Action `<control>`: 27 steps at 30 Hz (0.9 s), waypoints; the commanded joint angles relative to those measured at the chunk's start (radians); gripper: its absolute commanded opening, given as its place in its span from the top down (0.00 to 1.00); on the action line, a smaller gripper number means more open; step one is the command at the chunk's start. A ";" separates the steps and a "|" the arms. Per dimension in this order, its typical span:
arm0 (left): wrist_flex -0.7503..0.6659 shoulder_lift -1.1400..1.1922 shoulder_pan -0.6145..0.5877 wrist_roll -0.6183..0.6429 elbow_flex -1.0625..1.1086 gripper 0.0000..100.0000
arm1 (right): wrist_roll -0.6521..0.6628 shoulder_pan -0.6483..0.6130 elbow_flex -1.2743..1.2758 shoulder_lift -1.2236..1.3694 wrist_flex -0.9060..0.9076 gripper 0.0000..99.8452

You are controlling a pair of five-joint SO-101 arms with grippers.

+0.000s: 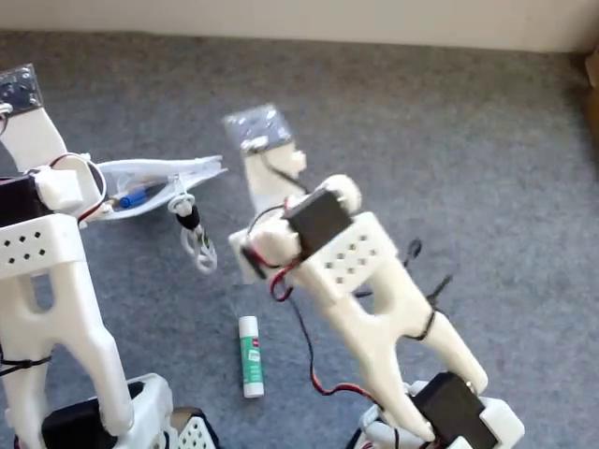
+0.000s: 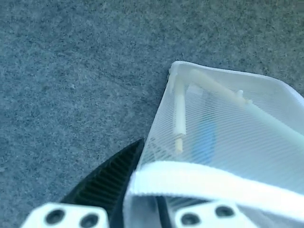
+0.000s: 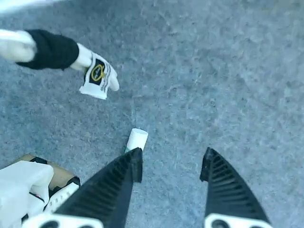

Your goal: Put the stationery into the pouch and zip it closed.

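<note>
Inside the pouch [image 2: 266,142] — a blue pen [image 2: 205,140], half-veiled.

A grey, short-piled, carpet-like covering [image 1: 487,168] spreads from the near edge to the far one, its flecked weave evenly lit. Along the far side runs a pale cream strip of wall or skirting [image 1: 374,23]. At the far right edge, a sliver of something brown [image 1: 593,79] meets the grey.

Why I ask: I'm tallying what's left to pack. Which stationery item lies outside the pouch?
The green-and-white glue stick, lying on the carpet near the open right gripper. The blue pen is inside the pouch.
</note>
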 commanded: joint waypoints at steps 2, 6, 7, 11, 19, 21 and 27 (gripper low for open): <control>-0.020 -0.016 -0.059 0.012 -0.007 0.99 | -0.026 -0.076 0.214 -0.042 -0.225 0.81; -0.020 -0.016 -0.064 0.012 -0.007 0.99 | -0.028 -0.116 0.348 -0.042 -0.323 0.81; -0.020 -0.016 -0.062 0.012 -0.007 0.99 | -0.040 -0.124 0.366 -0.042 -0.341 0.81; -0.040 -0.018 -0.064 0.012 -0.002 0.99 | -0.103 -0.168 0.424 -0.041 -0.424 0.81; -0.048 -0.018 -0.111 0.012 -0.002 0.99 | -0.106 -0.251 0.590 -0.039 -0.627 0.81; -0.048 -0.018 -0.111 0.012 -0.002 0.99 | -0.104 -0.254 0.616 -0.039 -0.661 0.81; -0.048 -0.018 -0.110 0.012 -0.002 0.99 | -0.104 -0.249 0.619 0.033 -0.671 0.81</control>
